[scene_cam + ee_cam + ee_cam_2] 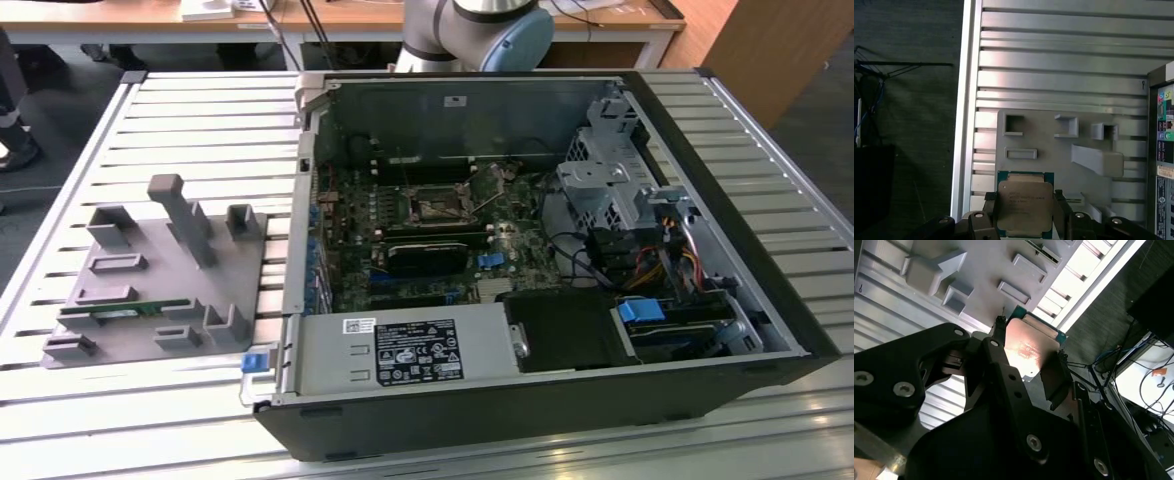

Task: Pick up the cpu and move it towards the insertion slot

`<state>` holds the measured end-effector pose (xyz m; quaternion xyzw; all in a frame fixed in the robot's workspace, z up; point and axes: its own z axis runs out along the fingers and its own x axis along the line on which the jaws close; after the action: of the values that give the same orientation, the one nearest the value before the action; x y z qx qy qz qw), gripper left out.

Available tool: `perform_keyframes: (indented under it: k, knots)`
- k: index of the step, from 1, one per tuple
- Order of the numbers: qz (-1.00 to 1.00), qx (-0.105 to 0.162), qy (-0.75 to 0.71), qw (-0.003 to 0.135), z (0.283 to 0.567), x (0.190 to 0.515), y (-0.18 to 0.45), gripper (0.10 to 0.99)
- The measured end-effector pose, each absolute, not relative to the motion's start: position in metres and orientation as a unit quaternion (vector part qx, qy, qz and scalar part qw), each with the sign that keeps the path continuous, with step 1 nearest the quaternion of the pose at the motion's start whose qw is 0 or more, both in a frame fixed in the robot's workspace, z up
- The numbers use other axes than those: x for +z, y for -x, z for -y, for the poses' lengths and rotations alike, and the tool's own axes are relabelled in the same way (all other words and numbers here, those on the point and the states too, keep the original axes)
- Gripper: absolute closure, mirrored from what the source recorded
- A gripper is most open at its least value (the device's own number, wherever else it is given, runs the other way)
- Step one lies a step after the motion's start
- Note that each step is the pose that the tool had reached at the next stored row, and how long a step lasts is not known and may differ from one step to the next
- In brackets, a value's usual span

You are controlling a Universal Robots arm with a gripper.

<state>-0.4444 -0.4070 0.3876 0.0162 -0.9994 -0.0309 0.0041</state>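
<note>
As the end effector (1025, 200) clamps it, the cpu (1025, 209) faces wristward.

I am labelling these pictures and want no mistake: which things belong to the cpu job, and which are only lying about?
Belong to the job:
the cpu, held in the gripper
the insertion slot

Only lying about:
the grey holder tray
the green circuit strip on it
the blue connector
</note>
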Motion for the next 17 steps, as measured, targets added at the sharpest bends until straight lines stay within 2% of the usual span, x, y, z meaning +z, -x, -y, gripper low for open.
perform_keyframes:
  k: [6,17]
  knots:
    - [0.999,-0.031,-0.015,0.003,0.406,0.399,0.443,0.557]
    - [0.999,-0.031,-0.012,0.003,0.406,0.399,0.420,0.557]
